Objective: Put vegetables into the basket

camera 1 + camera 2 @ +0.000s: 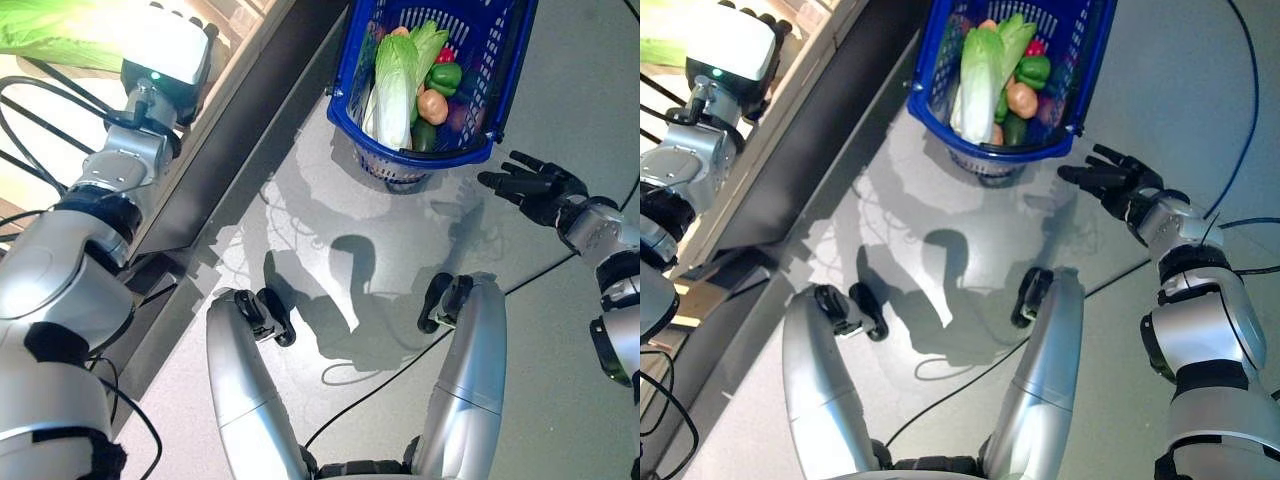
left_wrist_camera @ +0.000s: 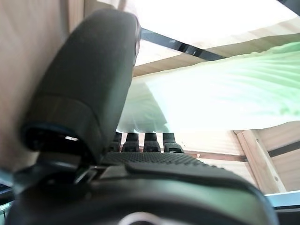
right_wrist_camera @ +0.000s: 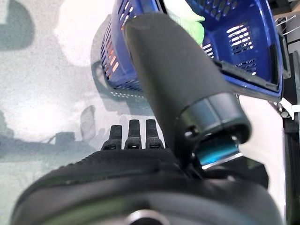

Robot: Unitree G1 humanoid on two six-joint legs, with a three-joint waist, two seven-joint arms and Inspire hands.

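The blue basket (image 1: 345, 110) stands on the grey floor. In it lie a pale napa cabbage (image 1: 392, 90), a green pepper (image 1: 445, 75), a tan round vegetable (image 1: 432, 105), a red one (image 1: 446, 55) and a dark green one (image 1: 424, 135). My right hand (image 1: 535, 185) is open, fingers straight, just off the basket's near rim; its fingers (image 3: 133, 136) point at the basket (image 3: 243, 28) in the right wrist view. My left hand (image 1: 755, 18) reaches into the stand at the upper left. Its fingers (image 2: 140, 139) are straight, right beside a pale green leafy cabbage (image 2: 211, 93), not closed on it.
The wooden vegetable stand with its dark base board (image 1: 250, 110) runs along the left side. Grey floor (image 1: 570, 60) lies open to the right of the basket and between the basket and me.
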